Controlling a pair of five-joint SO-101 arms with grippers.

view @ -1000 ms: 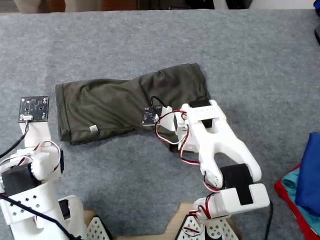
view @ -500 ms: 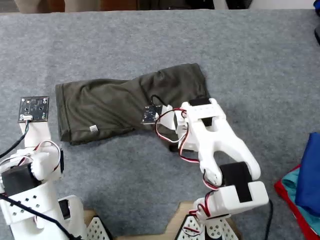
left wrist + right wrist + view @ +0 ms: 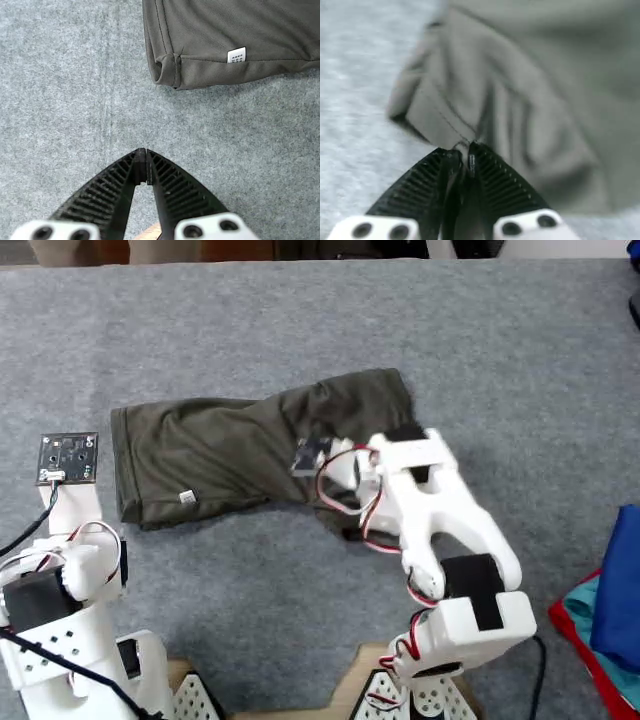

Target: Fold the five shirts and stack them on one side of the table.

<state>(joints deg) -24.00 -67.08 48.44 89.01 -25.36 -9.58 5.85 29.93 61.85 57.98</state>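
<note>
In right pincer (image 3: 462,151), shirt (image 3: 535,90) fold, edge hidden

The tabletop (image 3: 500,330) is covered in grey cloth with a rough, felt-like, matt nap. The olive shirt (image 3: 210,445) lying on it is a soft, smooth, matt knit with stitched hems, fine creases and a small white label (image 3: 236,55). The left tool (image 3: 142,167) and the right tool (image 3: 462,155) are matt black plastic with ribbed inner faces, set in smooth white plastic with a slight sheen, the same as the right arm's shell (image 3: 440,510).
</note>
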